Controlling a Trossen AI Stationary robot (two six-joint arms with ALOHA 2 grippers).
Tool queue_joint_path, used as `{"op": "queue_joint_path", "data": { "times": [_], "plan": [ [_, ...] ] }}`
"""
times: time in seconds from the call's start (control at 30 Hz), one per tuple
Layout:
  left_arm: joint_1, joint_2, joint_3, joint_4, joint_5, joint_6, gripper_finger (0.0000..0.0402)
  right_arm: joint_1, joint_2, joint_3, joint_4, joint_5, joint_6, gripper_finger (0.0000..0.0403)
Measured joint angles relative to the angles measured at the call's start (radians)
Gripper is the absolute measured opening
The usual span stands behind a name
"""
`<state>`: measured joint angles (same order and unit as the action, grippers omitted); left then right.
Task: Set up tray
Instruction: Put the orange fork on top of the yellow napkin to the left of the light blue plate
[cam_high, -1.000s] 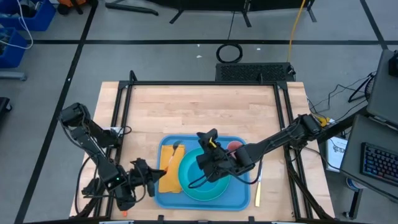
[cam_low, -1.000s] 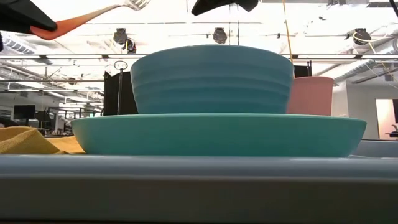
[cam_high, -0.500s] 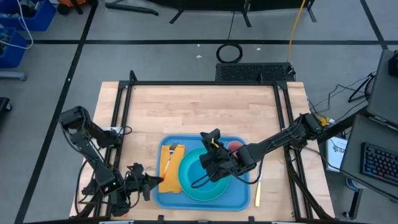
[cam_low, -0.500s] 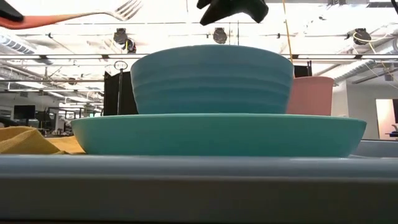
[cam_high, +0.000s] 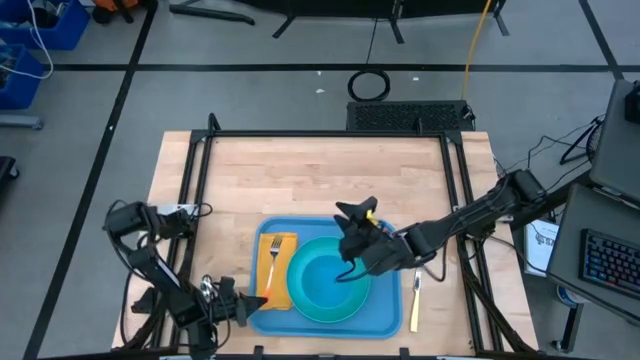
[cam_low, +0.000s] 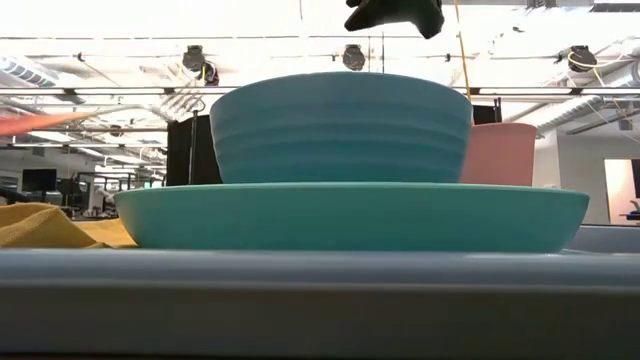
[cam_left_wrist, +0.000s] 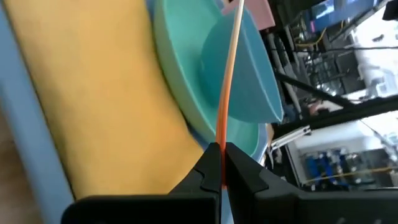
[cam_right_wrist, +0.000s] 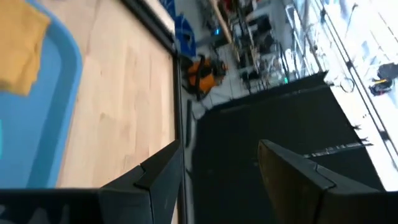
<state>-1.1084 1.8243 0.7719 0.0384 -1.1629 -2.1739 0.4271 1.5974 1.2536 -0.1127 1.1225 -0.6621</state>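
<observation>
Left arm change: it has drawn back toward the near left corner of the table, and the fork (cam_high: 271, 262) it holds now lies lower, over the yellow napkin (cam_high: 277, 285), where a second ago it was raised.
Right arm change: it has pulled away to the right and upward; its gripper has moved off the bowl (cam_high: 330, 282) toward the tray's far right part.
Left gripper (cam_high: 236, 307): pinched tight on the fork's orange handle, just off the tray's near left edge.
Right gripper (cam_high: 352, 213): fingers part open, holding nothing, above the tray's far edge.
Tray (cam_high: 392, 318): blue, at the table's near middle, between the two grippers; it carries the napkin, the turquoise plate (cam_low: 350, 215) with the bowl on it, and a pink cup (cam_low: 500, 153).
</observation>
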Motion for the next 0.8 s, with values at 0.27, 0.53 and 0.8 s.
{"op": "queue_joint_path", "data": {
  "times": [0.27,0.53,0.8],
  "plan": [
    [0.001,0.036,0.0,0.011,-0.025,-0.1,0.0004,0.007,-0.073,-0.202,0.399,-0.051,-0.205,0.0201],
    [-0.014,0.031,0.002,-0.033,0.001,-0.211,0.0004,0.03,-0.072,-0.332,0.662,-0.053,-0.328,0.0201],
    [-0.015,-0.002,0.0,-0.097,0.047,-0.242,0.0004,0.042,-0.072,-0.357,0.735,-0.052,-0.39,0.0201]
  ]
}}
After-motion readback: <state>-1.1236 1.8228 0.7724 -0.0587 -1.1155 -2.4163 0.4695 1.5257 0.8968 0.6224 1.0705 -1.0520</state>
